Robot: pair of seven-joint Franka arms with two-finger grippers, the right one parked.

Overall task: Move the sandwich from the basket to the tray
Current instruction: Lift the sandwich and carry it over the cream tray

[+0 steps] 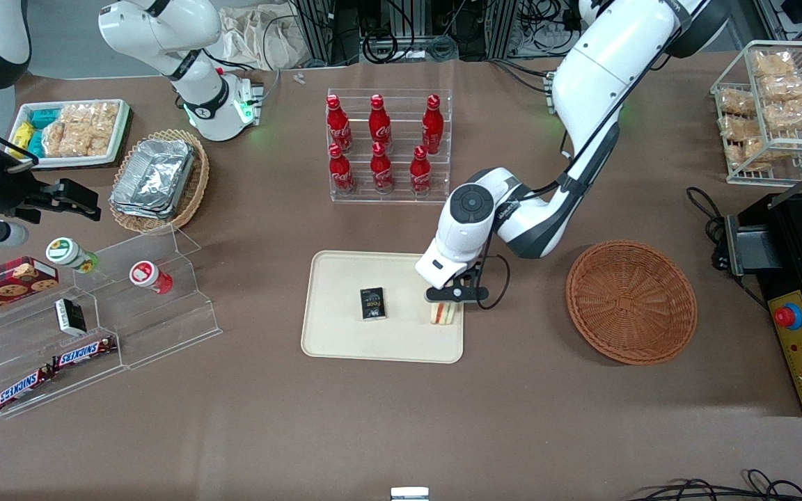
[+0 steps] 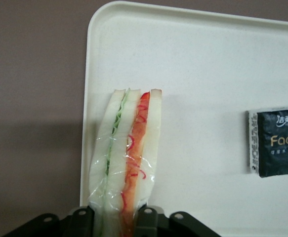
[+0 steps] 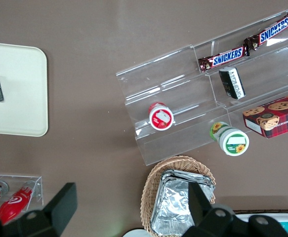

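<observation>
Nearest: tray [image 1: 345, 341], holding sandwich [image 1: 444, 314] near its basket-side rim, beside a dark packet [image 1: 373, 304]. Gripper [image 1: 454, 295] clamped on sandwich from above. Probably light, soft, easily crushed, film-wrapped and slippery; best pinched gently across bread faces. Wrist view alone shows wrap and filling; front view alone shows empty basket [image 1: 631, 300].

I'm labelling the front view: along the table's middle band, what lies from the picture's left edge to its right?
Snickers bars → black packet on the tray → sandwich held by the gripper → basket.
</observation>
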